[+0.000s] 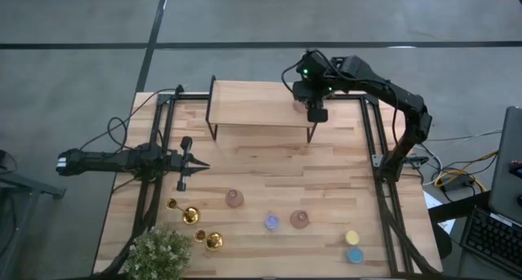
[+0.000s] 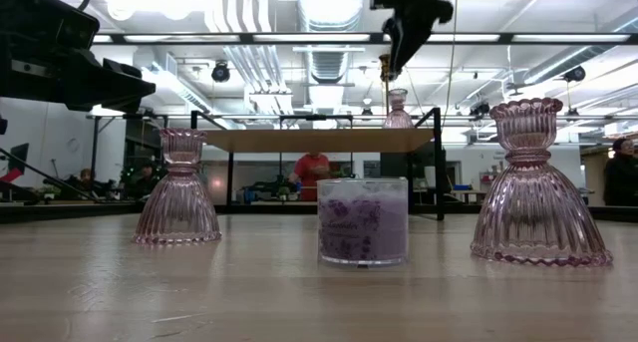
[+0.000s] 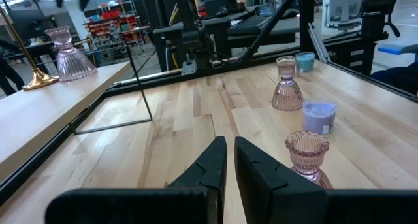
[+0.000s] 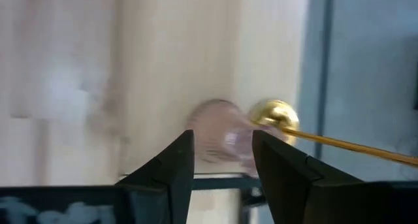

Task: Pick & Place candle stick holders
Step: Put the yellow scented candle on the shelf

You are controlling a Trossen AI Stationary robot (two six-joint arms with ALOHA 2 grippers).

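Right hand point(image 1: 316, 115) raised over shelf point(image 1: 253, 104)

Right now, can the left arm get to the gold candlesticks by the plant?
Probably yes. The left tool hangs over the table close to the gold candlesticks, with nothing between them. The plant sits beyond them.

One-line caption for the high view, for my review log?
Right end effector hovers over the raised shelf; left end effector waits near gold candlesticks at the table's front.
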